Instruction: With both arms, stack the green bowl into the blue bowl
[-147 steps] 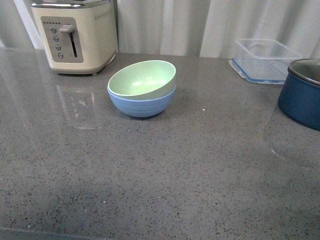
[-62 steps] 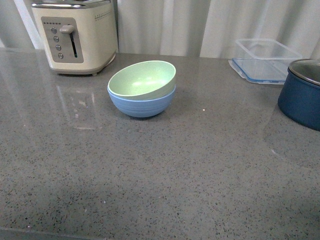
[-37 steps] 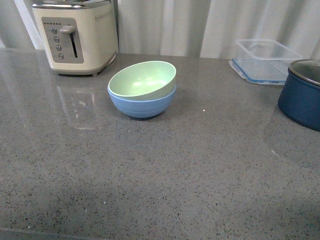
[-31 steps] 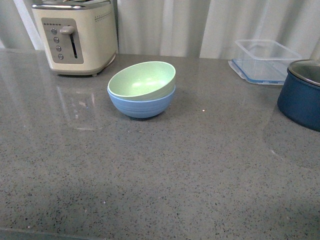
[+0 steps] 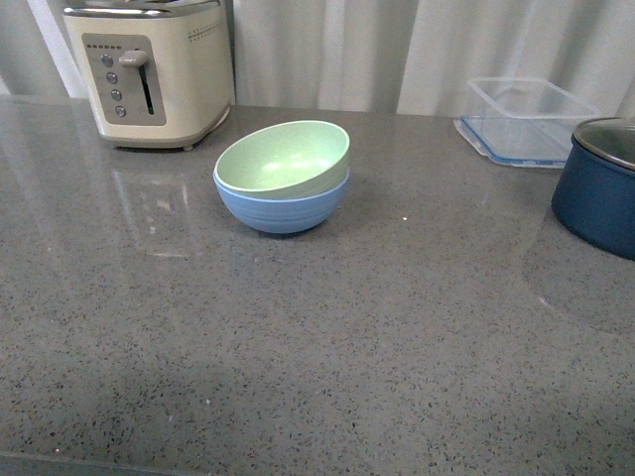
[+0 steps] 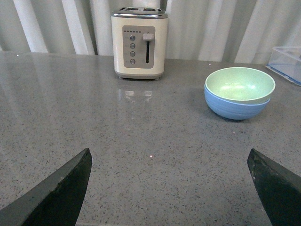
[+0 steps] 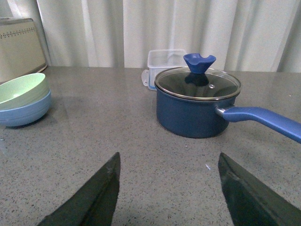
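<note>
On the near part of the grey worktop (image 5: 317,377) nothing stands, and neither arm shows in the front view. Each wrist camera does catch its own tool: the left tool (image 6: 169,188) has its two dark fingers spread wide apart with nothing between them, and the right tool (image 7: 167,195) is likewise parted and empty.

Taking the green bowl (image 5: 283,157) as the landmark, it sits nested inside the blue bowl (image 5: 281,203), slightly tilted so its rim rides higher on the side toward the pot — the stack looks already made. From the left tool the pair lies ahead and off to the right; from the right tool it lies ahead and far off to the left, at the edge of that view (image 7: 21,92). Both tools are well apart from it, and I judge the left one somewhat nearer. The bowls are round, so no long axis matters; any further move would turn only on that small tilt.

Counted: one green bowl, one blue bowl, two tools. Beyond the green bowl and to its left stands one cream toaster (image 5: 149,69); to its right, well apart, one dark blue lidded pot (image 5: 600,193) — and behind that pot one clear plastic container (image 5: 526,119).
</note>
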You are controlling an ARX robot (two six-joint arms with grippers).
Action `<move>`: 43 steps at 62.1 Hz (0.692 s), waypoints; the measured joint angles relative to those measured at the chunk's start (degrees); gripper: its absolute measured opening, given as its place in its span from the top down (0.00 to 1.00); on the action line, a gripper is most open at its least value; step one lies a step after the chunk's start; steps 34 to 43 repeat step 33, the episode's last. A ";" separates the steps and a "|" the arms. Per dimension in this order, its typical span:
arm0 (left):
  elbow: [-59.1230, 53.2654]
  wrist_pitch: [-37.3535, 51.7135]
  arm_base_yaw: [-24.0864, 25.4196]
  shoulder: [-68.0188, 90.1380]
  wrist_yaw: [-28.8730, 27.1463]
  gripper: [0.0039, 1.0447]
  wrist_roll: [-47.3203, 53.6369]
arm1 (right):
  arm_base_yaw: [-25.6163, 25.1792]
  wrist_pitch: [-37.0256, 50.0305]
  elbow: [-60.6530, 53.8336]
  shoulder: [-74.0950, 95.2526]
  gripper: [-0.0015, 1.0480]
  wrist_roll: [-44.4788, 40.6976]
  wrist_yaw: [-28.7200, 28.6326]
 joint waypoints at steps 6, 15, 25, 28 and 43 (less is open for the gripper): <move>0.00 0.00 0.00 0.00 0.00 0.06 0.02 | 0.00 0.00 0.00 -0.02 0.24 0.00 0.00; 0.00 0.00 0.00 0.00 0.00 0.06 0.00 | 0.00 0.00 0.00 -0.02 0.08 0.04 0.00; 0.00 0.00 0.00 0.00 0.00 0.06 0.02 | 0.00 0.00 0.00 -0.02 0.10 0.04 0.00; 0.00 0.00 0.00 0.00 0.00 0.06 0.00 | 0.00 0.00 0.00 -0.02 0.10 0.04 0.00; 0.00 0.00 0.00 0.00 0.00 0.06 0.02 | 0.00 0.00 0.00 -0.02 0.10 0.04 0.00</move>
